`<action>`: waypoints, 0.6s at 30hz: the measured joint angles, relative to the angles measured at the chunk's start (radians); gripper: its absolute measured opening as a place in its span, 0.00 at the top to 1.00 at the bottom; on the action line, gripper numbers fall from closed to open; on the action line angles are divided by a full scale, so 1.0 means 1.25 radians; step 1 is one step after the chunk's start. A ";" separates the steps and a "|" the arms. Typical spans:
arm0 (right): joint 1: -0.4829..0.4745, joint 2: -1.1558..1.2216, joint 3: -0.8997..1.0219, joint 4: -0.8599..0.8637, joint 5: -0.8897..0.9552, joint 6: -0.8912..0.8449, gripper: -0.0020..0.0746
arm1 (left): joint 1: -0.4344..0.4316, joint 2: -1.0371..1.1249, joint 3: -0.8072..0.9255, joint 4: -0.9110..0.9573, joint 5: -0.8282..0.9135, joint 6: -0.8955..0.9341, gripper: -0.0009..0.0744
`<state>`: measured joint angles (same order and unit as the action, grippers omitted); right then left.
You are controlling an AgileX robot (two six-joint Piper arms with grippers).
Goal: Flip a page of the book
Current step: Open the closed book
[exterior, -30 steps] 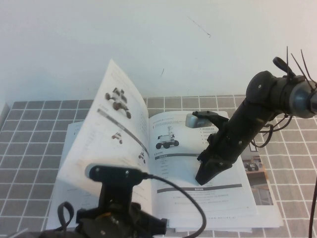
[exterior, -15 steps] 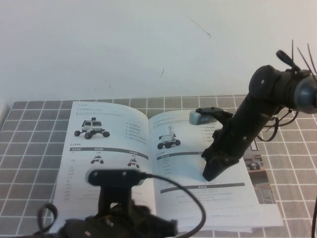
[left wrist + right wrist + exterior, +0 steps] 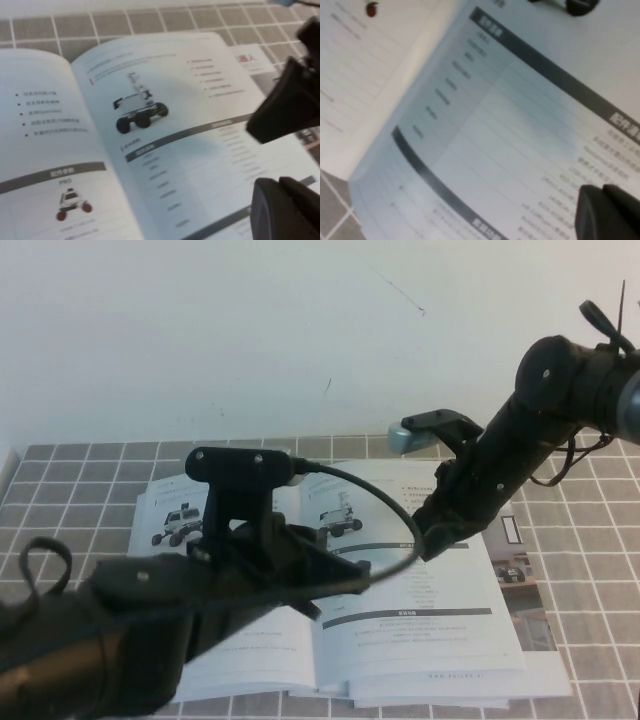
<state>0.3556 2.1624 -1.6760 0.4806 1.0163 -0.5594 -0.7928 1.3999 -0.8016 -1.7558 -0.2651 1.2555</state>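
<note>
The book point(image 3: 400, 590) lies open and flat on the grey-tiled desk point(image 3: 60, 490), its spine running away from the robot toward the white wall point(image 3: 200, 330). The page point(image 3: 175, 525) now rests flat on the left-hand side, showing a pale wheeled rover near its top; most of that side is hidden in the high view behind the left arm point(image 3: 150, 620), which reaches across it from the near left corner. The right-hand side shows a small wheeled robot with a mast, a dark bar under it and lines of fine print. The right hand point(image 3: 432, 543) hangs above the upper part of that right-hand side, nearer the outer edge than the middle fold, at the end of the black right arm point(image 3: 520, 430) that slopes down from the far right; its fingers are closed together and hold nothing, and I cannot tell whether the tip touches the paper. The left hand point(image 3: 287, 212) is over the book's right-hand side too, seen only as a dark shape at the edge of its own camera, and it is closed on nothing. More sheets stick out from under the book's right edge.
</note>
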 joint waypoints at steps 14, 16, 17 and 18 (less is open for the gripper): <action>0.000 0.062 0.009 -0.064 -0.026 0.065 0.98 | 0.228 0.302 -0.014 0.009 0.159 0.055 0.99; 0.000 0.064 0.009 -0.061 -0.026 0.070 0.98 | 0.230 0.334 -0.022 0.009 0.162 0.062 0.99; 0.000 0.066 0.009 -0.060 -0.026 0.075 0.98 | 0.230 0.340 -0.028 0.009 0.169 0.067 0.99; 0.000 0.066 0.009 -0.060 -0.026 0.079 0.98 | 0.230 0.343 -0.030 0.009 0.176 0.070 0.99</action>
<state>0.3556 2.2444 -1.6643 0.4061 0.9835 -0.4609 -0.5054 1.8283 -0.8387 -1.7440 -0.0454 1.3429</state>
